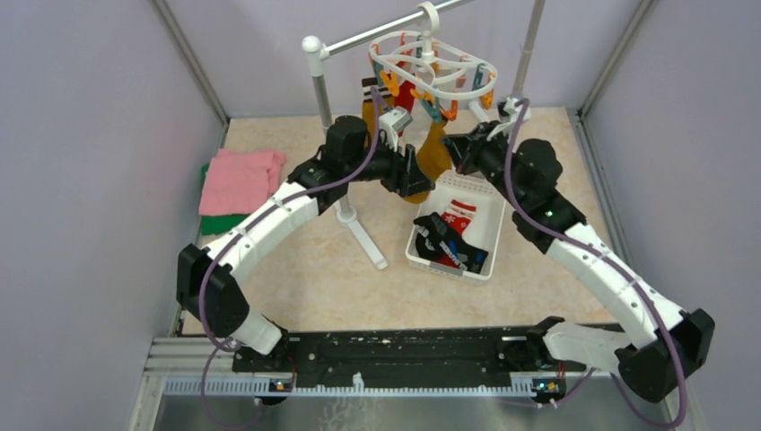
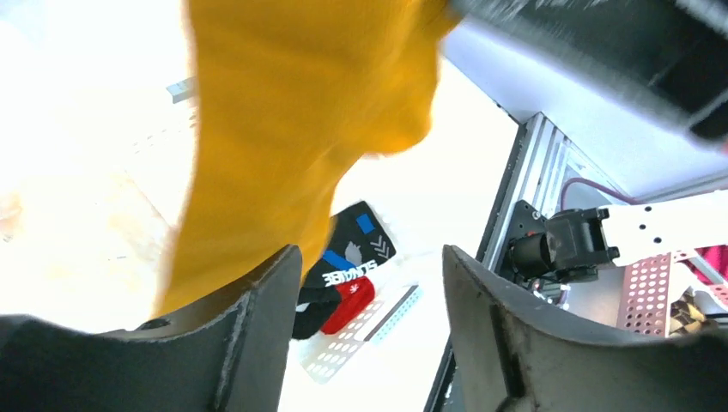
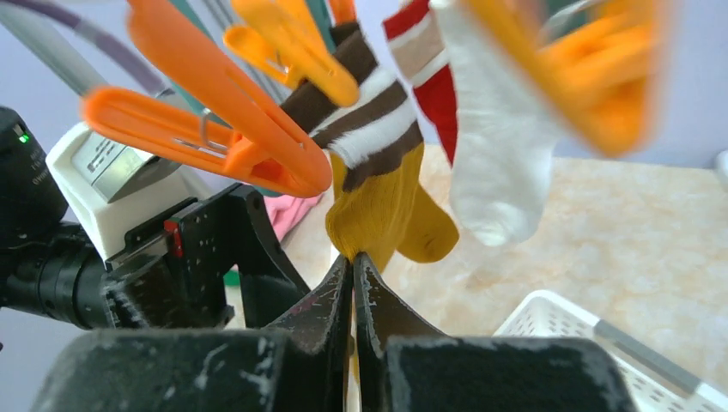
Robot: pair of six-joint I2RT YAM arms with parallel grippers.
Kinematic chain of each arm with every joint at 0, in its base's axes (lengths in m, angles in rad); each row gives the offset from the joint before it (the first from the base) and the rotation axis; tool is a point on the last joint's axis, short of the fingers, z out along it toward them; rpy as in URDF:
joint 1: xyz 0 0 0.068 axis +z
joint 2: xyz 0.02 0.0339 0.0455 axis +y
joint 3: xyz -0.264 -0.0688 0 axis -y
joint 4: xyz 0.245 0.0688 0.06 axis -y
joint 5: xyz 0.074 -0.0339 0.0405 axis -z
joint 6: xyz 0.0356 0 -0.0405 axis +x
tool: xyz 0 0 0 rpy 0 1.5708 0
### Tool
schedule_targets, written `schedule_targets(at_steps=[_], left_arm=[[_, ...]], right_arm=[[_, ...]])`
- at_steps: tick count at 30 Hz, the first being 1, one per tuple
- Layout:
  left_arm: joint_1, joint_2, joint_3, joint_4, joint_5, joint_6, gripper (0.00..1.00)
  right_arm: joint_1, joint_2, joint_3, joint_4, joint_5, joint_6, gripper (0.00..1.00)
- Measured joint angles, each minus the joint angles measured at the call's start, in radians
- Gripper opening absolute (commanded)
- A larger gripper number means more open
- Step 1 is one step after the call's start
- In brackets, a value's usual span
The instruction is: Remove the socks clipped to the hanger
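Top external view: a beige mottled table point(image 1: 305, 269) inside lilac walls point(image 1: 81, 135), with the hanger point(image 1: 431, 63) hooked on a rail point(image 1: 377, 36) at the far side.
The left wrist view is washed out to white over the table, and the mustard sock is a blur. The mustard sock point(image 3: 378, 206) hangs from the hanger with its long axis vertical, striped cuff up and toe down. The right gripper point(image 3: 353, 262) is closed almost flat on its side edge, apparently pinching it. The left gripper point(image 2: 369, 257) gapes wide and holds nothing, the sock just beside one finger. The basket point(image 1: 444, 268) lies below.
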Motion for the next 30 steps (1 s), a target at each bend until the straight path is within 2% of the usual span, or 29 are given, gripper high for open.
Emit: schedule_targets(at_steps=[3,5,13,20,25,30], left_arm=[[0.015,-0.031,-0.016,-0.005,0.027,0.016,0.94],[0.023,-0.042,-0.016,-0.009,0.039,0.024,0.99],[0.033,-0.055,-0.023,-0.028,0.043,0.075,0.99],[0.04,0.023,-0.019,-0.006,0.034,0.077,0.99],[0.04,0.051,-0.019,-0.006,0.022,0.08,0.99],[0.04,0.048,-0.019,-0.005,0.022,0.093,0.99]], right_arm=[[-0.051,-0.083,-0.027,-0.011,-0.014,0.011,0.0],[-0.083,-0.123,-0.034,-0.024,-0.028,0.018,0.0],[-0.196,-0.166,-0.034,-0.084,-0.169,0.076,0.0],[-0.292,-0.167,-0.034,-0.181,-0.218,0.103,0.0],[-0.417,-0.179,-0.066,-0.171,-0.249,0.165,0.0],[-0.431,-0.168,-0.117,-0.115,-0.303,0.244,0.0]])
